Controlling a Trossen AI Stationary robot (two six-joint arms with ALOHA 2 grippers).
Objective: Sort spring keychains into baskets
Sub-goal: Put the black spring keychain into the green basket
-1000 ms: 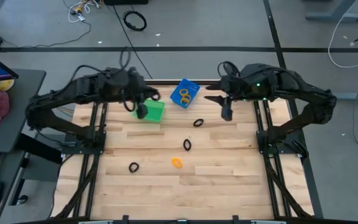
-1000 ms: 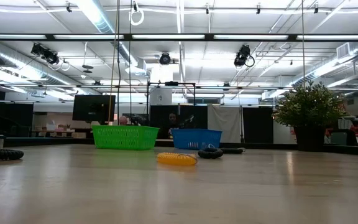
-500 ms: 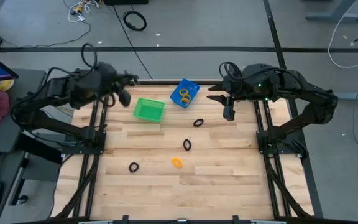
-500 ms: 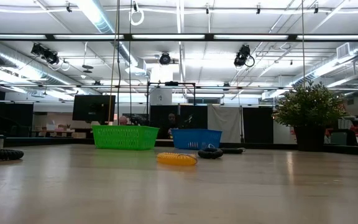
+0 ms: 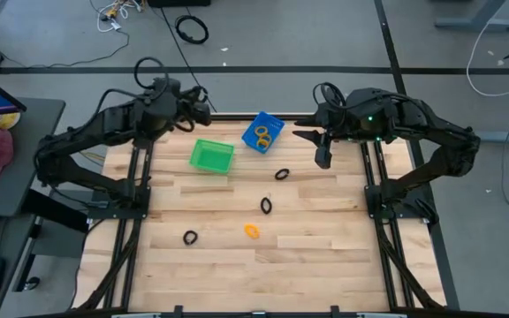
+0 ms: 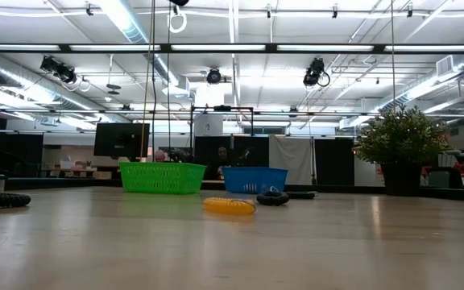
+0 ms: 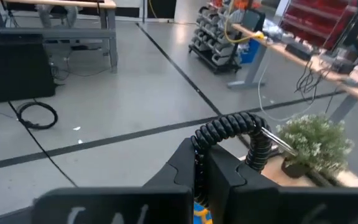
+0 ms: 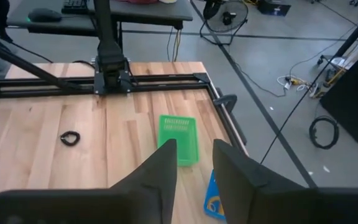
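The left hand (image 5: 203,113) is sitting above the worktop's (image 5: 307,256) far edge, behind the green basket (image 5: 212,156), having swung back toward the middle from where it was half a second ago, out past the left rail; its fingers (image 7: 219,177) are shut, holding a black keychain. The right hand (image 5: 322,159) is hanging over the far right of the worktop, barely shifted, its fingers (image 8: 232,163) apart and empty. The blue basket (image 5: 262,132) is lying just beside the green one, with orange keychains (image 5: 262,134) inside. Two black keychains (image 5: 281,174) near the middle, a third black one (image 5: 190,237) and one orange keychain (image 5: 252,231) are lying loose, all unmoved
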